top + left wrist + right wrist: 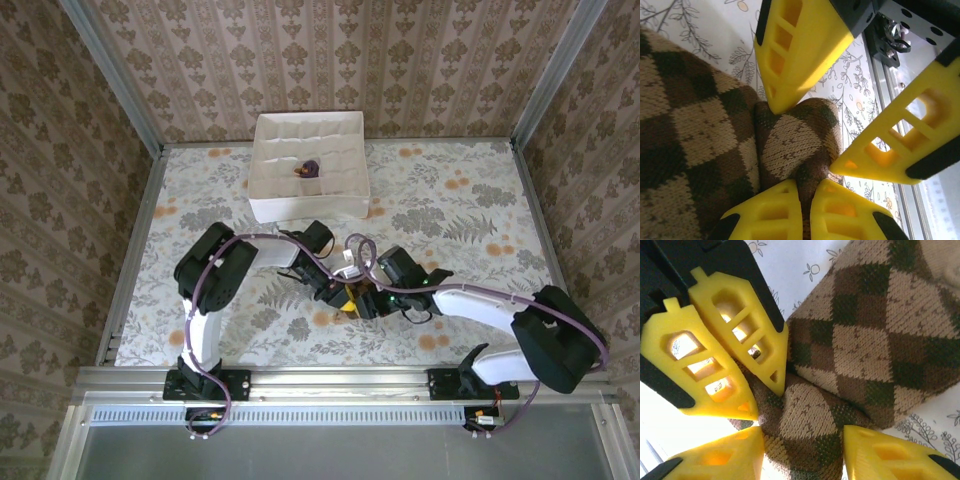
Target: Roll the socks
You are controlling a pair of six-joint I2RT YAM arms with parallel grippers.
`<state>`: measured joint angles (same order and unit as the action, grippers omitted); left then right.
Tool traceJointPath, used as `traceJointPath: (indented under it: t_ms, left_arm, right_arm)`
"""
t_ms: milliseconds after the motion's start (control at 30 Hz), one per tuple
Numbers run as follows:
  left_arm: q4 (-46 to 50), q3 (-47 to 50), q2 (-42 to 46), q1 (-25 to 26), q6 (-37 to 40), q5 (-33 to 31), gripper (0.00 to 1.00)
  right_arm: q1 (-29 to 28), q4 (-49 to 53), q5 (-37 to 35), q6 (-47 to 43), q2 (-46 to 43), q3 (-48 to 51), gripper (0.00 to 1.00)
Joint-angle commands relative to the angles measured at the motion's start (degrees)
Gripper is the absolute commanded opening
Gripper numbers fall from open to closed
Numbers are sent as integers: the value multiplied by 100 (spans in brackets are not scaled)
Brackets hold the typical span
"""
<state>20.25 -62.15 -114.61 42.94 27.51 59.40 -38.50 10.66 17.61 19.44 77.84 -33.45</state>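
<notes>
Brown-and-tan checked knit is what I have in my left tool. The checked sock (685, 130) lies on the worktop (470, 210) by the middle of its near edge, with one end doubled into a thick fold. My left gripper (805, 187) is clenched on the edge of that fold, its two fingers pressed together with fabric between them. My right gripper (802, 435) stands part-way apart across the same fold. Both its tips touch the knit, so I judge that it is still closing on the fold rather than hanging free.

To roll well, I think the left pinch should act as the anchor while the right turns the fold over the flat length. The turn should be tight and square to the sock, so the bundle neither skews nor springs loose. Letting go with both at once would risk it unfurling.

Count: two socks. One is this checked one. The other, the purple sock (308, 167), sits bundled in a compartment of the one white box (300, 208) at the middle of the far edge. Two grippers, four yellow fingers.
</notes>
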Motion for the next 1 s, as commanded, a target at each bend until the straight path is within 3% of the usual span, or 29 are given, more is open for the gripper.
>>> traceJointPath:
  t_ms: [0,67,167,333,700,833,967]
  left_arm:
    - [-379,317,-126,-15,-84,-1038,0]
    - [-641,504,3,-20,-59,-1116,1]
    - [-1114,862,308,-13,7,-1305,11]
    - [-2268,1660,1141,16,51,-1836,33]
    - [-3568,3019,2958,-6,610,-2912,39]
    - [-4317,3808,3535,218,1635,-3043,43]
    - [-4556,4111,3629,583,2299,-3783,45]
  right_arm:
    - [-87,487,-367,19,495,-255,37]
    - [-79,922,-788,188,767,-454,30]
    - [-79,1272,-1053,411,1164,-626,22]
    - [-79,1265,-1016,679,1622,-680,18]
    - [-26,1334,-1035,770,1807,-674,16]
    - [18,1284,-916,750,1822,-663,14]
    - [61,1271,-762,716,1944,-695,12]
